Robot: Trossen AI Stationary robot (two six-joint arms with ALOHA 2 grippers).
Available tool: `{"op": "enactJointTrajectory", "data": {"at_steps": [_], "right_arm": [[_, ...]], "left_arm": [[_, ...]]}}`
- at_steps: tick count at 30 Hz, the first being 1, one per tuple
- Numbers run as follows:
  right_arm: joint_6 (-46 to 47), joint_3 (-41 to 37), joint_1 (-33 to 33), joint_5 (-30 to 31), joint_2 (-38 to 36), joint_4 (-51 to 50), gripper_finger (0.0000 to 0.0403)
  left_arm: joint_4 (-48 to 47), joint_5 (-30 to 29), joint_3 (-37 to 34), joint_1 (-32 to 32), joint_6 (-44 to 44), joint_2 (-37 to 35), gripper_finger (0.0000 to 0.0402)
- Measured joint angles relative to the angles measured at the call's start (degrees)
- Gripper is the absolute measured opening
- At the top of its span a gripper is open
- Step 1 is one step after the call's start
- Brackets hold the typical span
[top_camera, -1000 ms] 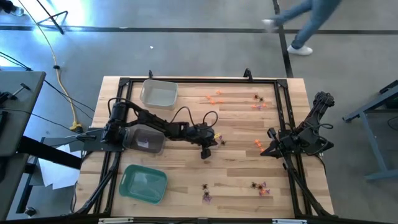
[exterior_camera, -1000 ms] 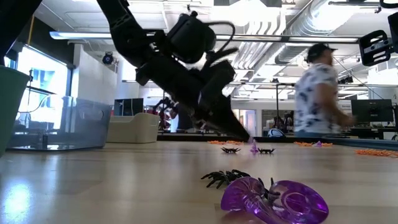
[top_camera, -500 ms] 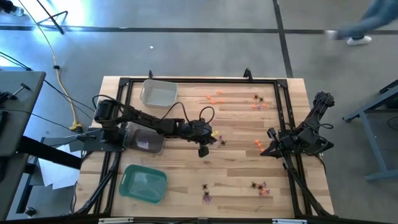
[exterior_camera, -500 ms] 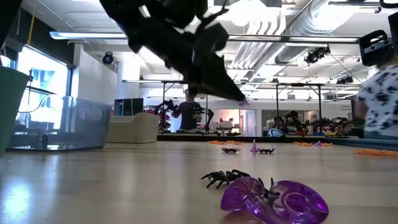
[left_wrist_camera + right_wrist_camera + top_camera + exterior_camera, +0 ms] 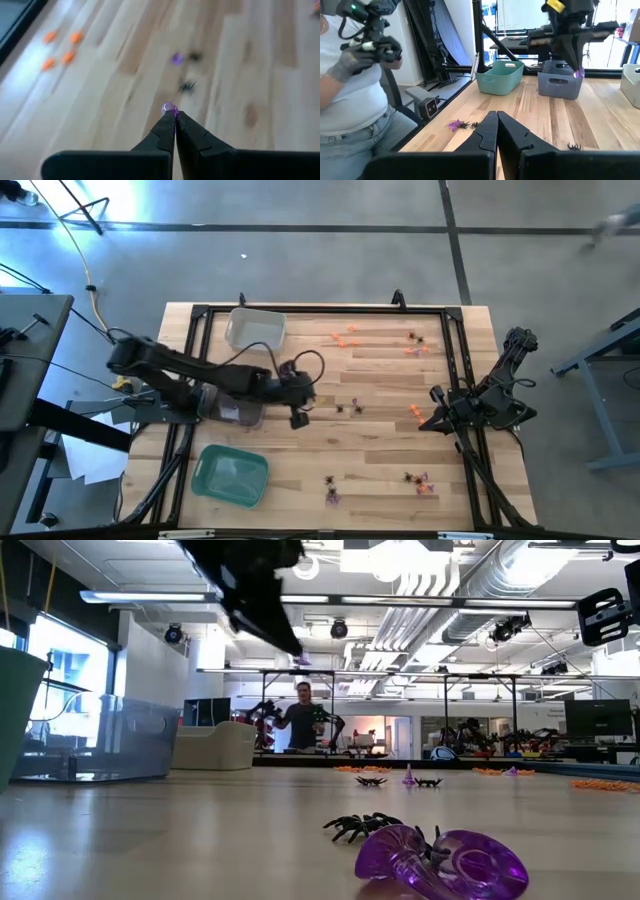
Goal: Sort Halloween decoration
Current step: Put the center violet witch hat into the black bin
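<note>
Left gripper [image 5: 299, 420] is clamped on a purple trinket [image 5: 168, 108], held above the table [image 5: 380, 450] near the grey tray [image 5: 236, 409]. Right gripper [image 5: 425, 423] is parked at the right edge, fingers together. Other trinkets [image 5: 345, 337] lie scattered on the table.

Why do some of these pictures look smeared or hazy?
Left wrist view: the table and trinkets streak with motion, while the left hand and its purple trinket stay sharp. Low view: the near purple piece looms large; bright ceiling lights glare.

I'm in a robotics lab: exposed ceiling ducts [image 5: 470, 580], concrete floor [image 5: 320, 260], more robot rigs [image 5: 480, 735] behind my wooden table [image 5: 380, 450].
</note>
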Motion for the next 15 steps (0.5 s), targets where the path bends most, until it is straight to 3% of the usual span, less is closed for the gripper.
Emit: {"op": "enactJointTrajectory", "data": {"at_steps": [8,15], "right_arm": [[0.0,0.0,0.0,0.2,0.0,0.0,0.0],[0.0,0.0,0.0,0.2,0.0,0.0,0.0]], "left_arm": [[-28.2,-11.0,0.0,-6.1,-17.7,-9.1,0.0],[-48.0,-13.2,0.0,-13.3,-38.7,-12.5,0.0001]]}}
